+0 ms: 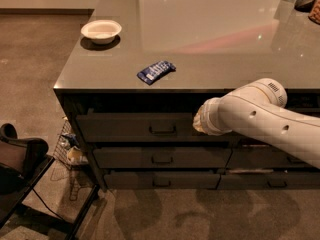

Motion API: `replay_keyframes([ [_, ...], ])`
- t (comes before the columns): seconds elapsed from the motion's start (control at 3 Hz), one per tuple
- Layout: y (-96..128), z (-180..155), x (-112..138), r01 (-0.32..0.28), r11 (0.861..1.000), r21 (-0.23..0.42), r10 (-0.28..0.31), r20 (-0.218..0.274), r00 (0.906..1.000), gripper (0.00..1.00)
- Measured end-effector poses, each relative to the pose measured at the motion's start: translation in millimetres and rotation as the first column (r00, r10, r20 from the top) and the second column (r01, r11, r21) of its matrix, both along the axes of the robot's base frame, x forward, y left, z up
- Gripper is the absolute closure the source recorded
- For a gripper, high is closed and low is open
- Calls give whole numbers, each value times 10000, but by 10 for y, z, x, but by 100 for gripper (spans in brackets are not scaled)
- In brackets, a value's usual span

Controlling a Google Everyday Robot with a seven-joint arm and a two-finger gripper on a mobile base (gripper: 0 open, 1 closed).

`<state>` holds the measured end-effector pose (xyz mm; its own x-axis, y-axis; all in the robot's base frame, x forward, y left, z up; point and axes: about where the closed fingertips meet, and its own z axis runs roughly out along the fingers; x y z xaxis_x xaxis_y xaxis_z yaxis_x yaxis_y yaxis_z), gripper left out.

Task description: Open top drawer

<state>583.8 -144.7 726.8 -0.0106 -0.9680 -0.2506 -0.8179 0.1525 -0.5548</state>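
Note:
The top drawer (130,127) is a wide dark front under the counter's edge, with a small bar handle (162,130) at its middle. Its front stands a little forward of the shallower drawers below; no interior shows. My white arm (260,116) reaches in from the right across the drawer fronts. My gripper (198,125) is at the arm's end, against the top drawer's front just right of the handle, and the wrist hides its tip.
On the grey countertop (210,39) lie a white bowl (101,31) at the far left and a blue snack packet (156,71) near the front edge. A dark chair (20,159) and a wire basket (70,149) stand on the floor at the left.

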Motion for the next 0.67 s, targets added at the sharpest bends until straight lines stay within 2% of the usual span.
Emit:
replay_keyframes([
  [0.67,11,21,-5,-23,10000,-21,23,33,10000,4],
])
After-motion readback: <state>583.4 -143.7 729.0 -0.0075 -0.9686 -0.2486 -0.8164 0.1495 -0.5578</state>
